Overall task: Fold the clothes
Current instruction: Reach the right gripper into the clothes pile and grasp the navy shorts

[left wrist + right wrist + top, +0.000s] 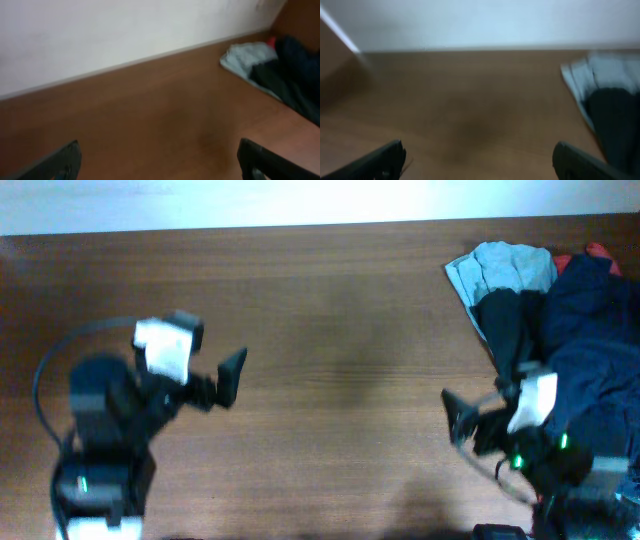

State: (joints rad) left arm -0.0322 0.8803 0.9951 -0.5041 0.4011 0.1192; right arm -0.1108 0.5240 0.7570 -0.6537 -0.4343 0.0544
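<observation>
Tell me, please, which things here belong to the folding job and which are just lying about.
For the job: navy-blue shorts.
Just lying about: light-blue garment; black garment; red shirt.

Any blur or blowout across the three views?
Overhead: wall strip blown out white, clothes pile soft. Left wrist: mildly soft, pile smeared at the right edge. Right wrist: worst, whole frame blurred, light blue cloth and fingers lack crisp edges.

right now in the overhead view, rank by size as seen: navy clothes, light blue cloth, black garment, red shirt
1. navy clothes
2. light blue cloth and black garment, about alike
3. red shirt, only a sliver shows
</observation>
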